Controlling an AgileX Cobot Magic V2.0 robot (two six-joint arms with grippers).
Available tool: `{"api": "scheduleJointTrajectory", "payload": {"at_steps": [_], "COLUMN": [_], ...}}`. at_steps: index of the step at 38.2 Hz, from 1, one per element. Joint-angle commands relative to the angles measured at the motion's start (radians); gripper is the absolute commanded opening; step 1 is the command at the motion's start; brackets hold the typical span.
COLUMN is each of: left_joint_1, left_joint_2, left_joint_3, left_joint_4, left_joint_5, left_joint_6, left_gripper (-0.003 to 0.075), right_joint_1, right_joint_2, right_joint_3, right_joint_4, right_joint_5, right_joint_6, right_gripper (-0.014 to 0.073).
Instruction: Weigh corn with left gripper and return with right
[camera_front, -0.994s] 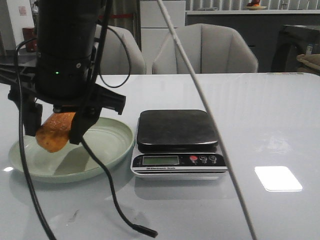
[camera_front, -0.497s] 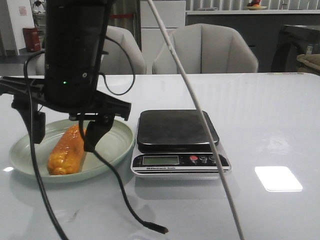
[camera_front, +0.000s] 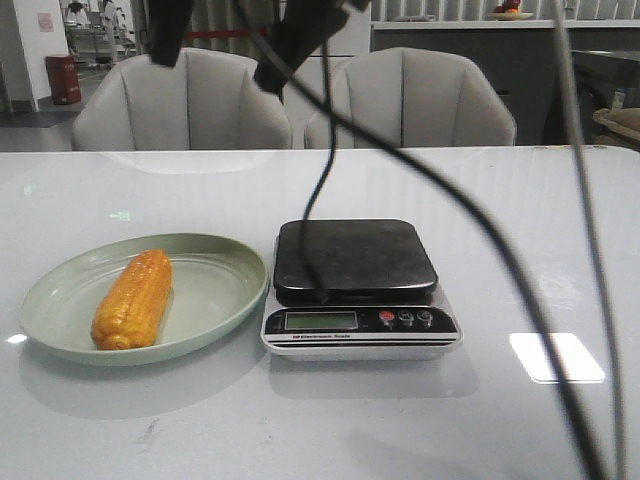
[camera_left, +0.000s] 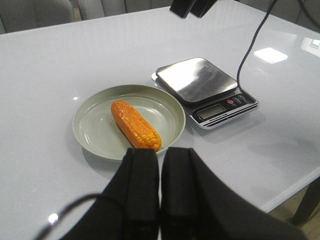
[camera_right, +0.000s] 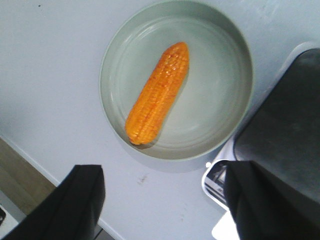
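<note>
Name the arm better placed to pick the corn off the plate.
Right, probably. The right gripper hangs open high up and to one side of the corn on the plate; the left gripper is shut, off to one side.

Scale (camera_right: 280, 130) cut by frame edge; display (camera_front: 321, 320) digits unreadable.

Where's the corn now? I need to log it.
The corn lies in the green plate, on the table left of the scale in the front view.
</note>
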Motion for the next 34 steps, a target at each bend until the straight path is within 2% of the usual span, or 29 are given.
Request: {"api": "scheduleJointTrajectory", "payload": {"at_steps": [1,8,14,20,34], "left_joint_1": [0.003,0.003,0.003,0.003,0.003], "left_joint_2": [0.014,0.014,0.014,0.014,0.014], "left_joint_3": [-0.025,-0.025,-0.025,-0.025,-0.025], "left_joint_4": [-0.004,-0.004,-0.004,-0.004,-0.004], "left_joint_5": [-0.07,-0.07,-0.07,-0.07,-0.07], "left_joint_6": [-0.002,-0.002,-0.002,-0.002,-0.002], "left_gripper": [0.0114,0.0114,0.0114,0.0114,0.0114], "right_joint_1": [-0.061,-0.144,-0.194,-0.226,-0.228], "right_joint_2": [-0.126,-0.275,-0.438,-0.636,-1.132], "right_joint_3": [-0.001,0.138,0.343,0.601,1.17], "right_joint_4": [0.025,0.023,0.023,0.023,0.022], "right_joint_5": [0.038,-0.009,-0.104,-0.297,-0.706], "right_joint_6": [-0.08,-0.169,-0.218,-0.258,-0.276], "right_gripper": [0.0592,0.0592,0.0592,0.0592,0.0592]}}
